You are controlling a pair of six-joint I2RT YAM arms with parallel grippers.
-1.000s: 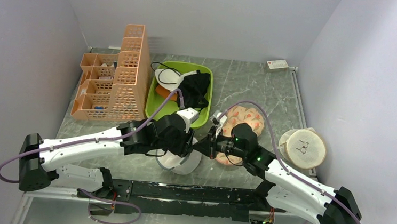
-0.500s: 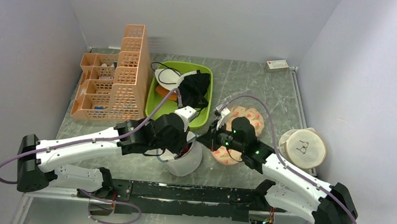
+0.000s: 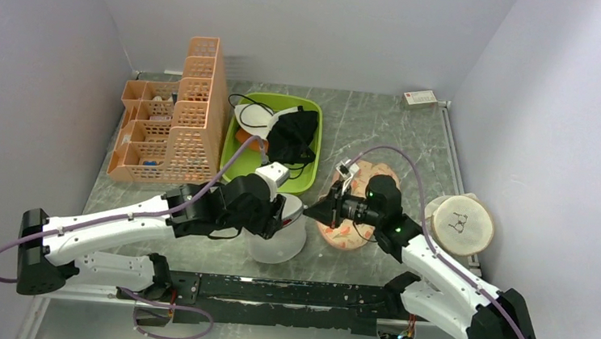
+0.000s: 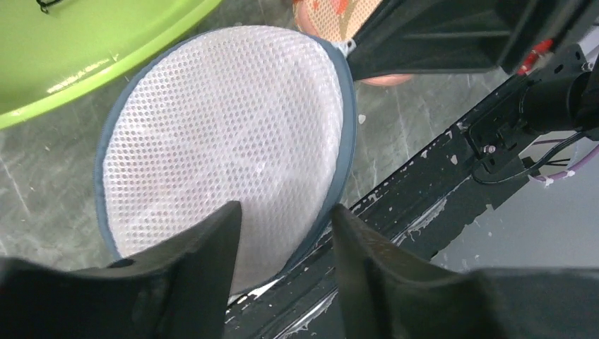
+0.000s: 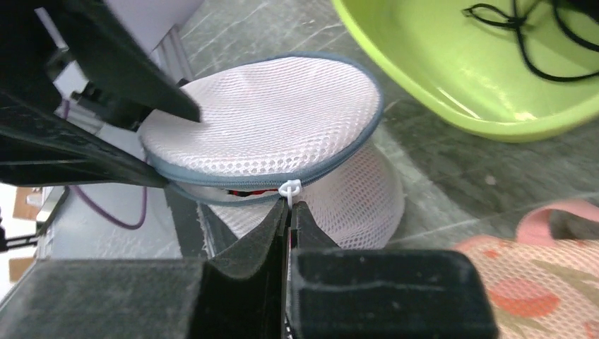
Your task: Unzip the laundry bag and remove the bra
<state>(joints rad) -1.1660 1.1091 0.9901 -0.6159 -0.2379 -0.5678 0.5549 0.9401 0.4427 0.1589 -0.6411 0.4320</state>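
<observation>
Laundry bag: I see the white mesh laundry bag [image 3: 278, 243] on the table [image 3: 381, 127] near its front edge, between my two arms and just in front of the green tub [image 3: 232, 150].
Bag state: the grey-rimmed upper half sits tilted above the lower bowl, and the zip is parted on the side facing my right arm.
Bra: a sliver of the red bra [image 5: 247, 192] shows through that gap. It is inside the bag, and the rest of it is hidden by mesh.
Right gripper: my right gripper [image 5: 289, 208] has its fingers pressed together at the rim, pinching the white zip pull [image 5: 289, 188] at their tips.
Left gripper: my left gripper [image 4: 282, 226] hangs over the bag's upper half with its fingers spread. There is only mesh below the gap and nothing is held.
Tub contents: a black garment [image 3: 296, 137] lies in it beside a white-cupped one.
Elsewhere: a peach floral padded item [image 3: 341, 231] lies under my right arm, a cream round pouch [image 3: 459, 224] sits to its right, and an orange organiser [image 3: 175, 123] is left of the tub.
</observation>
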